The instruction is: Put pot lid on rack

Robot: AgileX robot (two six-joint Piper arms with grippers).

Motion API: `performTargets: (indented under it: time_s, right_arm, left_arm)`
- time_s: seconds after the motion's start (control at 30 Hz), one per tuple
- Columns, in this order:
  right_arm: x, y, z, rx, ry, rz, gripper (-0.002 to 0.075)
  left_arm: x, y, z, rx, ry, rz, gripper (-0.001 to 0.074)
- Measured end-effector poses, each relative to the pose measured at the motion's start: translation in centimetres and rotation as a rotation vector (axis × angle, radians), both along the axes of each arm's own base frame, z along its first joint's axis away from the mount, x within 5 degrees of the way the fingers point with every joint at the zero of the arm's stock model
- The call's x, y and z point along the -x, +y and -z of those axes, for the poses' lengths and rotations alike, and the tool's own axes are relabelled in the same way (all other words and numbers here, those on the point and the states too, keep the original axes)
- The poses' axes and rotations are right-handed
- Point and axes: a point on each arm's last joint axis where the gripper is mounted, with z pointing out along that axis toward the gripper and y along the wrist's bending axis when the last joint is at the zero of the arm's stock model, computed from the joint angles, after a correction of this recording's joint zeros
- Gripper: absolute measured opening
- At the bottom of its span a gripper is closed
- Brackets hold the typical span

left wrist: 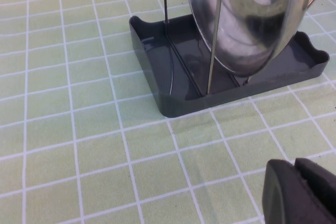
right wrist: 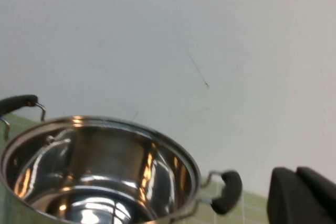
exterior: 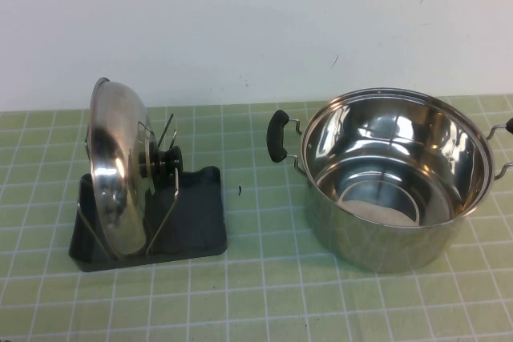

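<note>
The shiny steel pot lid (exterior: 116, 167) stands on edge in the dark grey rack (exterior: 196, 222) at the left of the table, leaning between the wire prongs (exterior: 164, 198), with its black knob (exterior: 170, 159) facing right. In the left wrist view the lid (left wrist: 247, 19) rests in the rack (left wrist: 173, 85). My left gripper (left wrist: 295, 167) is shut and empty, low over the mat, a short way from the rack. My right gripper (right wrist: 296, 174) is shut and empty, near the pot (right wrist: 100, 169). Neither gripper shows in the high view.
The deep steel pot (exterior: 393, 178) with black-tipped handles (exterior: 277, 135) stands open at the right of the green gridded mat (exterior: 264, 294). A white wall (exterior: 256, 22) runs behind the table.
</note>
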Motion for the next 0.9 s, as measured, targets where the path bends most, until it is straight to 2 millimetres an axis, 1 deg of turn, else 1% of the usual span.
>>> performTargets:
  time_s: [0.2,0.33,0.4,0.5,0.6,0.73,0.9]
  right_arm:
    - [2.0,-1.7,4.2,-0.089,0.123,0.237,-0.0001]
    - [2.3,-2.3,7.2,-0.174,0.203,0.349,-0.0001]
    - [2.3,-2.5,8.4,-0.196,0.253,0.379,-0.0001]
    - [2.4,-2.6,8.8,-0.221,0.269,0.391,-0.0001]
    - [2.4,-2.4,8.9,-0.226,0.277,0.353,-0.0001]
    - [2.5,-2.0,9.3,-0.234,0.338,0.283,-0.0001]
    - [2.5,-2.0,9.3,-0.215,0.344,0.273,-0.0001]
  left_arm:
    - [0.0,0.0,0.0,0.001,-0.002,0.001,0.0000]
    - [0.0,0.0,0.0,-0.001,-0.003,0.001,0.0000]
    - [0.0,0.0,0.0,-0.001,-0.001,0.001,0.0000]
    - [0.0,0.0,0.0,-0.001,-0.001,0.001,0.0000]
    - [0.0,0.0,0.0,-0.001,-0.001,0.001,0.0000]
    - [0.0,0.0,0.0,-0.001,-0.001,0.001,-0.0001]
    - [0.0,0.0,0.0,-0.001,-0.001,0.001,-0.0001]
